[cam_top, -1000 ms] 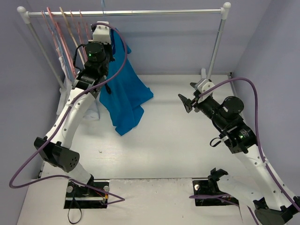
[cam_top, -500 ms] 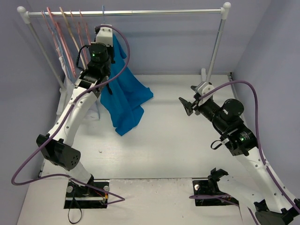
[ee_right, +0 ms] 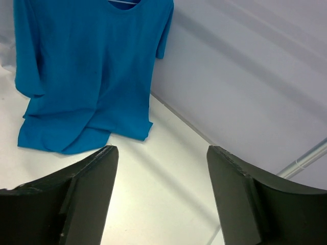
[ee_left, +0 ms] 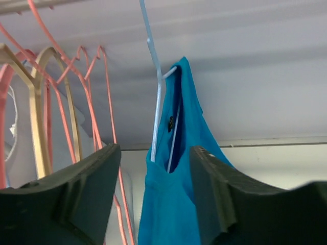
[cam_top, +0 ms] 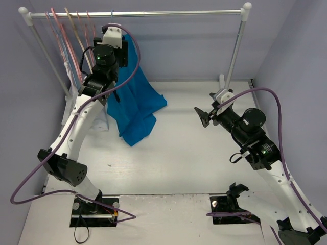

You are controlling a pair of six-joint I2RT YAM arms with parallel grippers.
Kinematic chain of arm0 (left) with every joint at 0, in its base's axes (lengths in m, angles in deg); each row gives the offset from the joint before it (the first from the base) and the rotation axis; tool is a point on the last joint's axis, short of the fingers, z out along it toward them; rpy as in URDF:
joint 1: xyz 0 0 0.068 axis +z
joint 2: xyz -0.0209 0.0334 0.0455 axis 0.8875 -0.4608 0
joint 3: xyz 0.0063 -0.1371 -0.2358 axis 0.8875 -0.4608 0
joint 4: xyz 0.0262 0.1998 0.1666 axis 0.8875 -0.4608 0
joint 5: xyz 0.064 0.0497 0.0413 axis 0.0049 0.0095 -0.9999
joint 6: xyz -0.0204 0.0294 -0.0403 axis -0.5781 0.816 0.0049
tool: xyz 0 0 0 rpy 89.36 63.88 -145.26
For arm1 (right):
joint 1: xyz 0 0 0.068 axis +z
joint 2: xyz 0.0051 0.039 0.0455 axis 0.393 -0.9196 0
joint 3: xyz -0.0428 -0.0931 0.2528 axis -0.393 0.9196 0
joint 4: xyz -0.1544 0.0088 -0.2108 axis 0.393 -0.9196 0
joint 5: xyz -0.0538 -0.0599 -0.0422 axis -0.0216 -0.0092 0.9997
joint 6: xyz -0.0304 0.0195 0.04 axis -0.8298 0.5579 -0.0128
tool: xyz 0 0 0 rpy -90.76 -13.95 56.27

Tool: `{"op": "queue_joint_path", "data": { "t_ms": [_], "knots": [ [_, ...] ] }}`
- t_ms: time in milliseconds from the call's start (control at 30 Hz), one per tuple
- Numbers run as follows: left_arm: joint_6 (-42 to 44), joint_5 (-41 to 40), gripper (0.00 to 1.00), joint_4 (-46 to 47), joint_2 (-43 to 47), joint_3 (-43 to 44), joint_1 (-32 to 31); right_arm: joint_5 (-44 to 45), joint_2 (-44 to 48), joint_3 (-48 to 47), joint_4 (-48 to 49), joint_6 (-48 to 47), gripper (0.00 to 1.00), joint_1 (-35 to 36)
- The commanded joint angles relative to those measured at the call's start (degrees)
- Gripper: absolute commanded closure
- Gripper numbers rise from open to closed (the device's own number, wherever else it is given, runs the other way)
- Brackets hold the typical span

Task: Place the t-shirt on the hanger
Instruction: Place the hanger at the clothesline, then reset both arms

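Observation:
The bright blue t-shirt hangs on the thin light-blue hanger, whose hook goes up to the rail. The shirt's hem rests crumpled on the table. My left gripper is high up beside the shirt's collar. In the left wrist view this gripper stands open, and the t-shirt and hanger show between its fingers without being gripped. My right gripper hovers over the table's right half, pointing at the t-shirt. In its own view the right gripper is open and empty.
A metal rail on two posts spans the back. Pink hangers and a tan hanger hang at its left end. A whitish garment lies below them. The right post stands behind my right gripper.
My left gripper has opened and let go at the shirt's top; the shirt hangs on, its hem a little further left. My right gripper's jaws have spread wider.

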Motion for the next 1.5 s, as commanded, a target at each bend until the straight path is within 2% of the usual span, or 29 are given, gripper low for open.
{"op": "queue_joint_path", "data": {
  "t_ms": [0, 67, 133, 200, 300, 433, 467, 600, 667, 700, 833, 1033, 1167, 1467],
  "knots": [
    [0.03, 1.75, 0.43, 0.56, 6.3, 6.15, 0.49, 2.03, -0.07, -1.56, 4.88, 1.6, 0.28, -0.39],
    [-0.5, 2.8, 0.39, -1.81, 7.45, 8.17, 0.49, 4.66, -0.5, -2.52, 5.23, 3.44, 0.15, -0.39],
    [-0.76, 4.73, 0.36, -8.04, 9.29, 10.98, 0.49, 10.11, -1.47, -4.36, 4.27, 7.21, 0.0, -0.39],
    [-1.37, 4.48, 0.35, -15.4, 11.83, 11.61, 0.49, 12.93, -3.4, -7.16, 1.64, 8.98, 0.0, -0.47],
    [-2.61, 3.25, 0.34, -22.36, 18.58, 6.27, 0.49, 18.64, -4.55, -8.76, -1.0, 11.71, 0.0, -0.39],
    [-12.26, 2.28, 0.34, -30.29, 29.31, -5.33, 0.49, 25.85, -2.1, -7.28, -2.32, 13.47, 0.0, -0.39],
    [-13.41, 2.98, 0.27, -31.69, 31.43, -10.4, 0.49, 27.6, -1.57, -6.92, -2.5, 14.08, 0.0, -0.47],
    [-17.98, -0.17, 0.22, -41.26, 44.41, -20.63, 0.48, 32.26, 1.68, -4.64, -6.89, 17.77, 0.0, -0.39],
    [-18.34, -2.28, 0.21, -44.52, 48.91, -24.05, 0.49, 37.43, 4.05, -2.88, -8.74, 19.36, 0.0, -0.47],
    [-18.86, -4.81, 0.21, -45.24, 53.29, -27.03, 0.49, 38.85, 5.11, -2.01, -8.83, 20.06, 0.0, -0.39],
    [-18.17, -7.74, 0.21, -47.0, 61.76, -32.32, 0.4, 42.38, 10.9, 1.08, -9.44, 21.12, 0.0, -0.39],
    [-17.02, -3.97, 0.21, -49.28, 63.62, -35.76, 0.4, 45.02, 11.98, 2.66, -11.99, 24.46, 0.0, -0.48],
    [-17.29, -4.4, 0.21, -48.76, 63.44, -36.81, 0.4, 44.58, 11.54, 2.93, -12.08, 25.25, 0.0, -0.39],
    [-20.53, -3.97, 0.21, -47.44, 60.1, -37.25, 0.4, 40.54, 6.7, -1.12, -11.46, 21.39, 0.0, -0.39]
  ]
}}
